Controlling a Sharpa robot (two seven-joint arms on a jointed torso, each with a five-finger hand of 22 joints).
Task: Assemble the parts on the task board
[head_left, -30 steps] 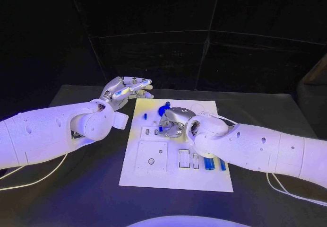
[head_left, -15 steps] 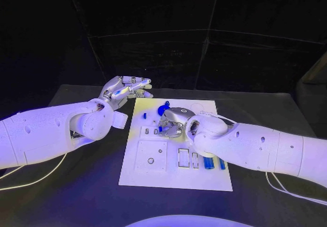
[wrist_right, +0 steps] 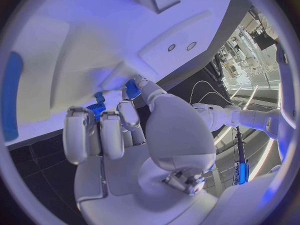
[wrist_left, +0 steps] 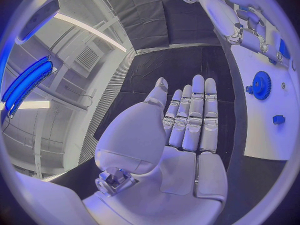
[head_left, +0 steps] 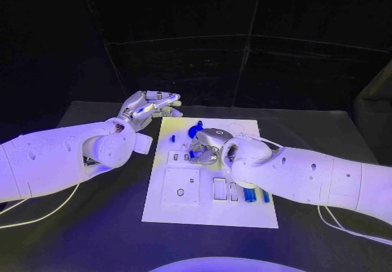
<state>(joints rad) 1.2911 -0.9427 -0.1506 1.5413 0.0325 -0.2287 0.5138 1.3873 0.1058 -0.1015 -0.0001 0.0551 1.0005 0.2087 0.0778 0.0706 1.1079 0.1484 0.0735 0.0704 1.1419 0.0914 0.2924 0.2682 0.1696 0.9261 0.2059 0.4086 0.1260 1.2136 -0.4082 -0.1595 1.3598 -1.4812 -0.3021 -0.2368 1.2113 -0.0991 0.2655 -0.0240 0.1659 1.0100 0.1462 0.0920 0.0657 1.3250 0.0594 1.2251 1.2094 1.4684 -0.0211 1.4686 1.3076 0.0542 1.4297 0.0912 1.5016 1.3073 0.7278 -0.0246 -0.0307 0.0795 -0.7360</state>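
Observation:
The white task board lies in the middle of the black table. My right hand is down on the board's middle with its fingers curled. In the right wrist view its fingertips and thumb close round a small ribbed blue part against the board. My left hand hovers off the board's far left corner, fingers straight and holding nothing, and its flat palm is bare. A blue gear stands near the board's far edge, with a small blue part beside it.
Two blue bars lie in slots at the board's near right, beside my right forearm. A pale square plate with round holes lies at the board's near left. Black table surrounds the board, with a white cable at the left.
My right forearm has eased slightly to the left over the board. Both hands stay where they were.

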